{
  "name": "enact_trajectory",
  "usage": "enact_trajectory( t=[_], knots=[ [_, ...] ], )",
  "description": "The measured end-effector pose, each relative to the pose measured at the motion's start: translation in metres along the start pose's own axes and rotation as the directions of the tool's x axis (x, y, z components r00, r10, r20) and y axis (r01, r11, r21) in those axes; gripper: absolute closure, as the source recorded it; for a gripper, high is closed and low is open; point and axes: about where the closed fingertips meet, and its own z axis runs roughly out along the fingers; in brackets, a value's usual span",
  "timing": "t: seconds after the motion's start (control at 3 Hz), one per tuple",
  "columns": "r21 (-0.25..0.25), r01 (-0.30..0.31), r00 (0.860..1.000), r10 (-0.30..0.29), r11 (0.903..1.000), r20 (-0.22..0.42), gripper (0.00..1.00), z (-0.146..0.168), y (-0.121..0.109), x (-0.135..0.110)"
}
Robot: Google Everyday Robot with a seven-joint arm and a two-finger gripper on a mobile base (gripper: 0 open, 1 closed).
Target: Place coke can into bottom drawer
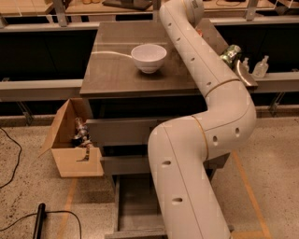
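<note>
My arm (219,93) rises from the lower middle and bends back over the cabinet top (117,70). My gripper (192,8) is at the arm's far end, at the top edge of the view over the cabinet's far right part, mostly hidden by the arm. A small red-orange sliver (200,32) shows just right of the arm there; it looks like the coke can, otherwise hidden. The bottom drawer (133,205) stands pulled out at floor level, a grey tray partly covered by my arm.
A white bowl (148,57) sits on the cabinet top. A green can (230,54) lies at the cabinet's right edge. An open cardboard box (74,149) stands on the floor at the left. Two bottles (259,66) stand on the right ledge. A black cable (39,221) lies on the floor.
</note>
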Motion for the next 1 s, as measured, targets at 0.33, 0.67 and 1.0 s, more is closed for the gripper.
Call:
enact_trajectory(
  t=[0.33,0.67,1.0],
  knots=[
    [-0.012,0.000,1.000,0.000,0.9999,0.011,0.93,-0.001,0.001,-0.003],
    [-0.005,-0.052,0.999,0.052,0.9986,-0.006,1.00,-0.017,0.000,0.011],
    [0.051,-0.146,0.987,0.149,0.9880,-0.064,1.00,-0.056,-0.007,0.053]
  ],
)
